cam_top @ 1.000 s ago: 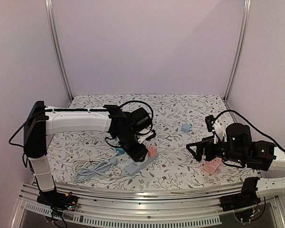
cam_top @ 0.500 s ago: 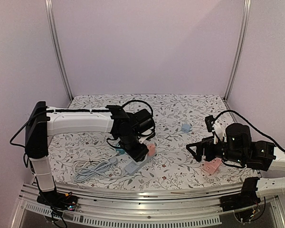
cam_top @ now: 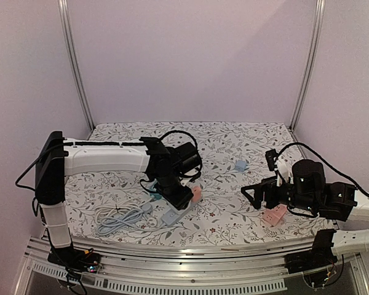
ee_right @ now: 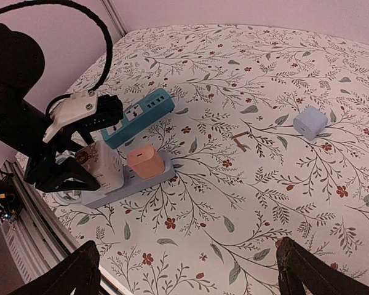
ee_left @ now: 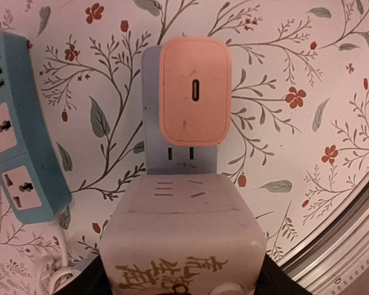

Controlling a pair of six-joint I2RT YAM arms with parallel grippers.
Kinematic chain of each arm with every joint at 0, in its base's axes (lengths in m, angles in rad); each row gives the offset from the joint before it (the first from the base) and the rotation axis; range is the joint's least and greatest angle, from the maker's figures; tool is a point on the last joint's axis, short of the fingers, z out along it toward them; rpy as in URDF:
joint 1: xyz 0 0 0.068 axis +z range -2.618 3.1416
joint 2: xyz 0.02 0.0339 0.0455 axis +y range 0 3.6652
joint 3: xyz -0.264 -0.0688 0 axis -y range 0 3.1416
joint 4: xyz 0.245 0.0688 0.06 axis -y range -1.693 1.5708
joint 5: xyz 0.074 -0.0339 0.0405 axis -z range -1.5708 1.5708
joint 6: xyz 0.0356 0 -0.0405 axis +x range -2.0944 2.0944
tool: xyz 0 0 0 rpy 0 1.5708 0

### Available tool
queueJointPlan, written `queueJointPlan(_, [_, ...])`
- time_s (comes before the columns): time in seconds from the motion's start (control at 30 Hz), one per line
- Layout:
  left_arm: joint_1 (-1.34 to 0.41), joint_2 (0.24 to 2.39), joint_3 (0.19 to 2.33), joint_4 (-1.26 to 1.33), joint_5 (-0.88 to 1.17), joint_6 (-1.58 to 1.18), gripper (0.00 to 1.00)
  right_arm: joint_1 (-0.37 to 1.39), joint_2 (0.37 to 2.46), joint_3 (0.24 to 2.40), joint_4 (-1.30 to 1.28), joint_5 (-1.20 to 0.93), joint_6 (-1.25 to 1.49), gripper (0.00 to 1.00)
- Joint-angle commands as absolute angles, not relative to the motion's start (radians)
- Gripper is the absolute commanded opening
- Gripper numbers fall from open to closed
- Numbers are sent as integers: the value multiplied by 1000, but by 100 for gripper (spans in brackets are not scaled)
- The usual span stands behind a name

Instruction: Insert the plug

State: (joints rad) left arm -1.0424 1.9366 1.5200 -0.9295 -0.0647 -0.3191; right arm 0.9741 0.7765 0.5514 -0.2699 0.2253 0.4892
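My left gripper (cam_top: 179, 198) is shut on a white cube plug (ee_left: 181, 246) with gold characters on it. It holds the plug against the grey power strip (ee_left: 150, 129), right beside a pink plug (ee_left: 194, 98) that sits in the strip. In the right wrist view the white plug (ee_right: 101, 166) stands on the strip (ee_right: 132, 186) next to the pink plug (ee_right: 145, 161). Its prongs are hidden. My right gripper (cam_top: 253, 195) is open and empty, above the table to the right of the strip.
A teal power strip (ee_left: 18, 153) lies just left of the grey one. A coiled white cable (cam_top: 120, 218) lies at the front left. A pale blue cube (ee_right: 309, 122) sits at the back right. A pink block (cam_top: 273, 215) lies under my right arm.
My left gripper has stayed in place with the white plug, still over the strip, partly covering the pink plug from above. The right arm has not moved.
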Motion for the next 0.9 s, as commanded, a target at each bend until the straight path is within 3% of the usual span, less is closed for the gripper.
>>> queueJointPlan(0.0, [-1039, 1969, 1518, -915, -61, -347, 0, 972, 782, 537, -279, 233, 487, 99])
queueJointPlan(0.87, [-1009, 1984, 1399, -797, -8, -310, 0, 972, 794, 537, -279, 235, 487, 99])
